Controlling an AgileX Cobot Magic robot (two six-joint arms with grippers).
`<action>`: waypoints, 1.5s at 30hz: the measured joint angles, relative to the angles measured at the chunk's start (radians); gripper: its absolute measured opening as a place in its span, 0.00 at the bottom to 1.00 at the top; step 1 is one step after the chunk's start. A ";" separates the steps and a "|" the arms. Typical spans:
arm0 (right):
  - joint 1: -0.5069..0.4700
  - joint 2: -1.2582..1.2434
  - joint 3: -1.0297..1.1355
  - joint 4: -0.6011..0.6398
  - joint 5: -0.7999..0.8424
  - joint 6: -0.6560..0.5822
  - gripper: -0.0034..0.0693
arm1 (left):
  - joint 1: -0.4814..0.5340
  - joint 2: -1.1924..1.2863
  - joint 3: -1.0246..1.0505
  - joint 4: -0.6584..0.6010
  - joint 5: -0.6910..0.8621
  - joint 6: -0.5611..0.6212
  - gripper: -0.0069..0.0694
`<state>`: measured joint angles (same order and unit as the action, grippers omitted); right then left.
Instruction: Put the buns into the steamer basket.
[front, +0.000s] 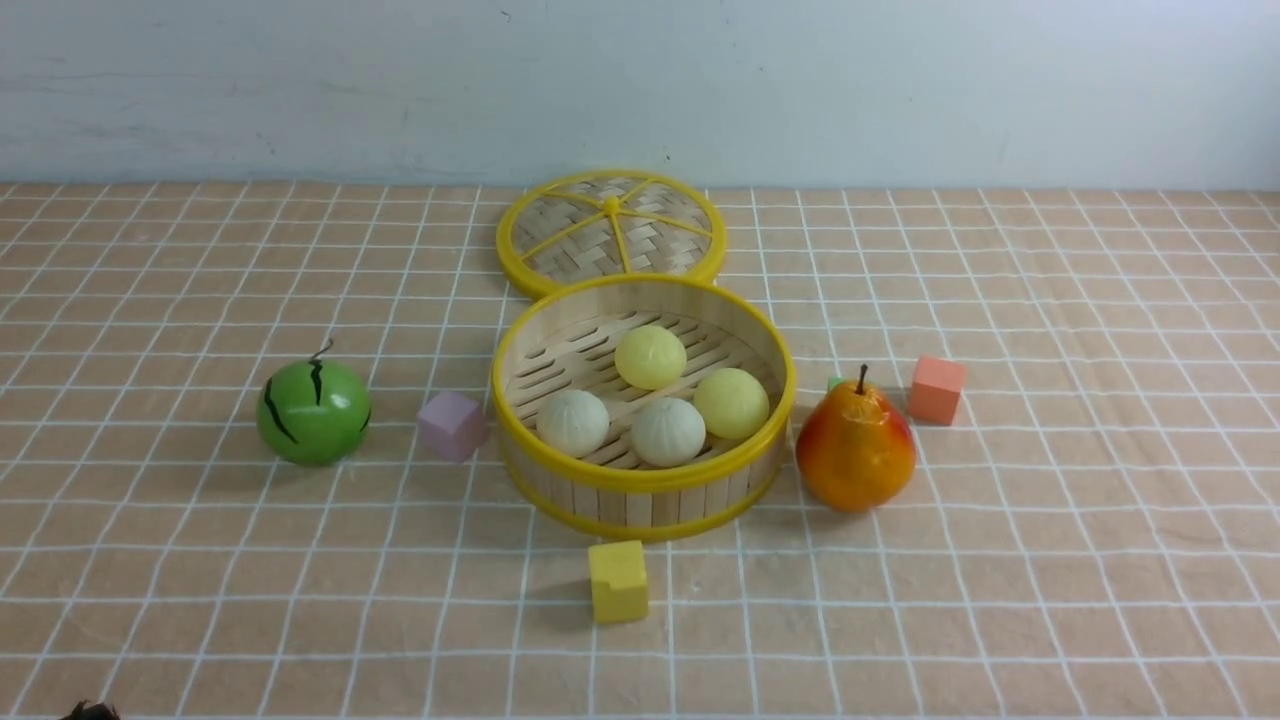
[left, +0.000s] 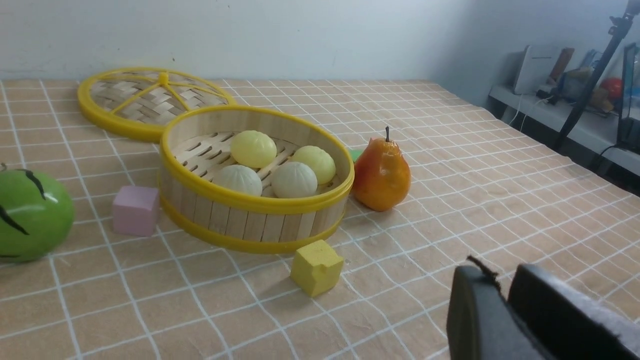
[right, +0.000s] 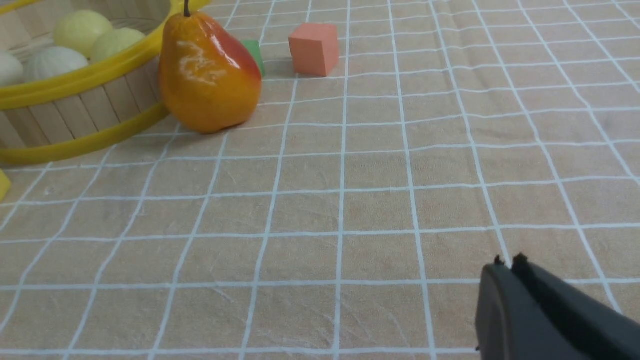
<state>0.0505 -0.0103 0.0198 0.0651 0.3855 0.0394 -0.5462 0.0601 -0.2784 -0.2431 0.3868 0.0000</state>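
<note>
The steamer basket (front: 640, 500) stands mid-table, and all the buns in view lie on its slatted floor. Two are pale yellow buns (front: 650, 357) (front: 731, 403) and two are off-white buns (front: 572, 423) (front: 668, 432). The left wrist view shows the same basket (left: 250, 225) with buns (left: 253, 148) inside. My left gripper (left: 502, 272) hovers well above the cloth, nearer than the basket and to its right. Its jaws are a narrow gap apart and empty. My right gripper (right: 507, 261) is shut on nothing above bare cloth, well clear of the pear (right: 210, 75).
The woven lid (front: 610, 230) lies flat behind the basket. A green watermelon ball (front: 313, 412) and pink cube (front: 452, 425) sit to its left. A yellow cube (front: 618, 580) lies in front. The pear (front: 855, 450), an orange cube (front: 937, 390) and a small green block (front: 834, 382) are on its right.
</note>
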 joint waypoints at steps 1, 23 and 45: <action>0.000 0.000 0.000 0.000 0.000 0.001 0.06 | 0.000 0.000 0.000 0.000 0.005 0.000 0.22; 0.000 0.000 0.000 0.000 0.000 0.002 0.08 | 0.243 -0.012 0.133 0.110 -0.117 -0.119 0.14; 0.000 -0.001 0.000 0.000 0.000 0.002 0.13 | 0.457 -0.070 0.309 0.118 -0.010 -0.240 0.07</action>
<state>0.0502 -0.0111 0.0198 0.0651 0.3855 0.0413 -0.0892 -0.0101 0.0307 -0.1251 0.3763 -0.2405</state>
